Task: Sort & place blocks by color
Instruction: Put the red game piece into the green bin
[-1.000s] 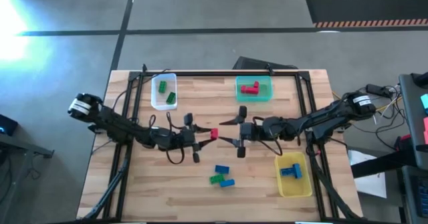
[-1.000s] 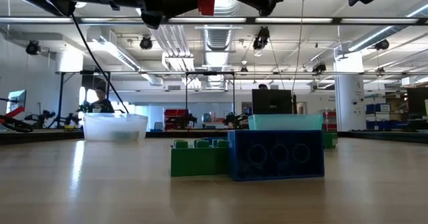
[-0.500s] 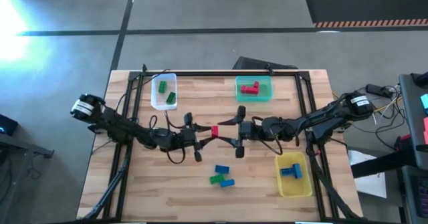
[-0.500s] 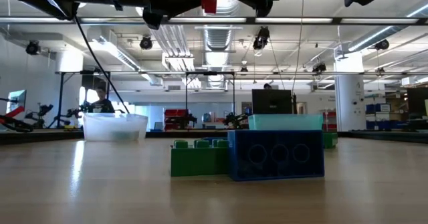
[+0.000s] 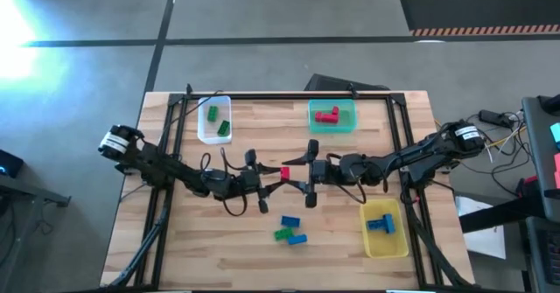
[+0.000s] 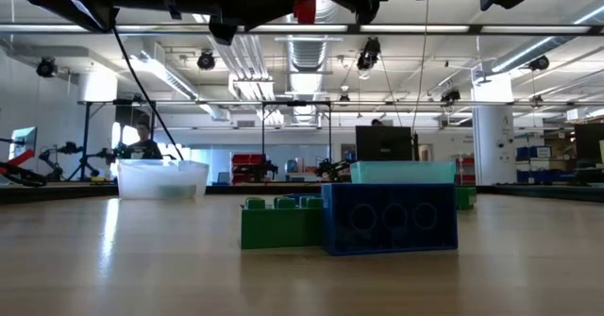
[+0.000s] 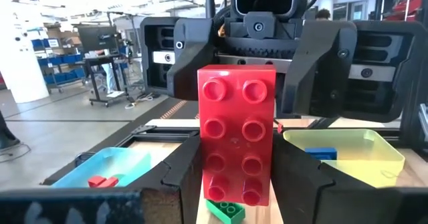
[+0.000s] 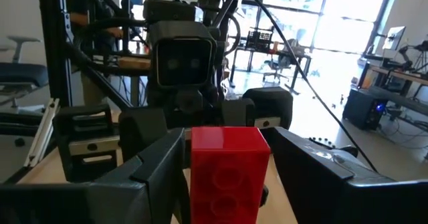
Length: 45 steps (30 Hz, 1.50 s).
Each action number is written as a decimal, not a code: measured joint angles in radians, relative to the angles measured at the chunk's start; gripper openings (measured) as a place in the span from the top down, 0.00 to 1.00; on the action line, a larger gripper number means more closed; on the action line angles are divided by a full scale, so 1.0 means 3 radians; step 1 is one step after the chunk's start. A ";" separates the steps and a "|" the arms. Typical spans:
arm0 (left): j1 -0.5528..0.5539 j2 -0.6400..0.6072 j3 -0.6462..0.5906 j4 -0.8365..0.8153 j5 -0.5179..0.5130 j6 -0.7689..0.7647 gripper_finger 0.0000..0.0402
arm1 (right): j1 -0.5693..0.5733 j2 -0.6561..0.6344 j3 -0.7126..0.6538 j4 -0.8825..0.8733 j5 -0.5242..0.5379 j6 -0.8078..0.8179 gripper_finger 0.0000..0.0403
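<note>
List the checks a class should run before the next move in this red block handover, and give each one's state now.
1. Left claw grips the red block: ok.
2. Right claw is open, with a finger on either side of the block: ok.
3. Right claw is shut on the block: not ok, not yet done.
4. Block is raised off the table: ok, by the low view.
5. Teal bin, which holds red blocks, has no arm over it: ok.

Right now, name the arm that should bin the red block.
Right. The teal bin holding red blocks sits on its side, and the open right gripper flanks the red block in the left gripper.
</note>
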 joint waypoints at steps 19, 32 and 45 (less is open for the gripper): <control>0.0000 -0.0008 -0.0015 0.0011 -0.0011 -0.0044 0.56 | -0.0003 -0.0005 0.0000 -0.0046 -0.0090 -0.0016 0.69; 0.0023 -0.0014 -0.0042 -0.0065 -0.0018 -0.0277 0.39 | -0.0003 -0.0026 0.0000 -0.0132 -0.0074 0.0009 0.69; 0.0139 -0.0602 -0.0138 -0.0891 -0.0264 0.0148 0.30 | -0.0239 -0.0409 0.0553 -0.2880 0.1903 0.0788 0.69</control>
